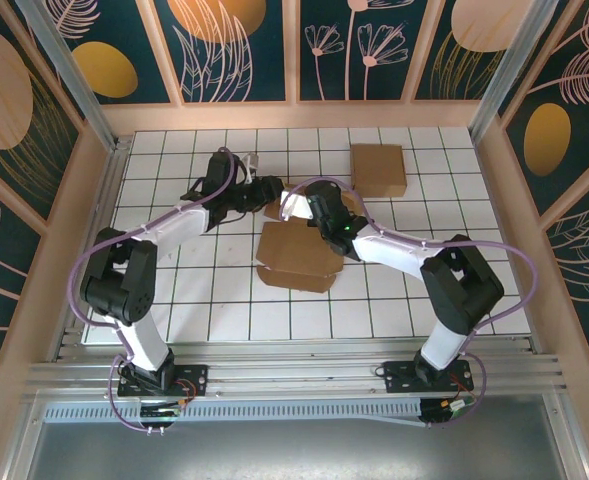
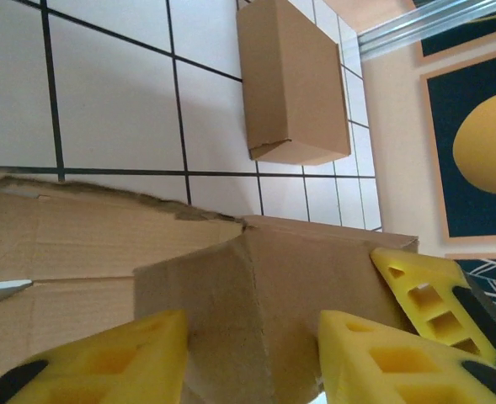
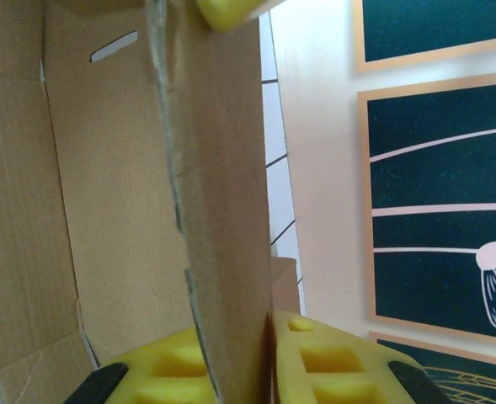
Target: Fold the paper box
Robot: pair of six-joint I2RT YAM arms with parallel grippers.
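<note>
The paper box (image 1: 299, 255) lies partly opened out in the middle of the table, a brown cardboard sheet with its far flaps raised. My left gripper (image 1: 272, 190) reaches in from the far left. In the left wrist view it (image 2: 252, 337) stands open, its yellow fingers (image 2: 104, 362) straddling a creased upright corner of the box (image 2: 264, 286). My right gripper (image 1: 324, 212) is at the same far edge. In the right wrist view it (image 3: 269, 337) is shut on an upright wall of the box (image 3: 222, 210), a pad on each side.
A second brown box (image 1: 378, 168), folded shut, sits at the back right of the white gridded table (image 1: 174, 290); it appears as the box (image 2: 294, 80) in the left wrist view. Wooden walls (image 1: 539, 250) ring the table. Both arms meet near the centre.
</note>
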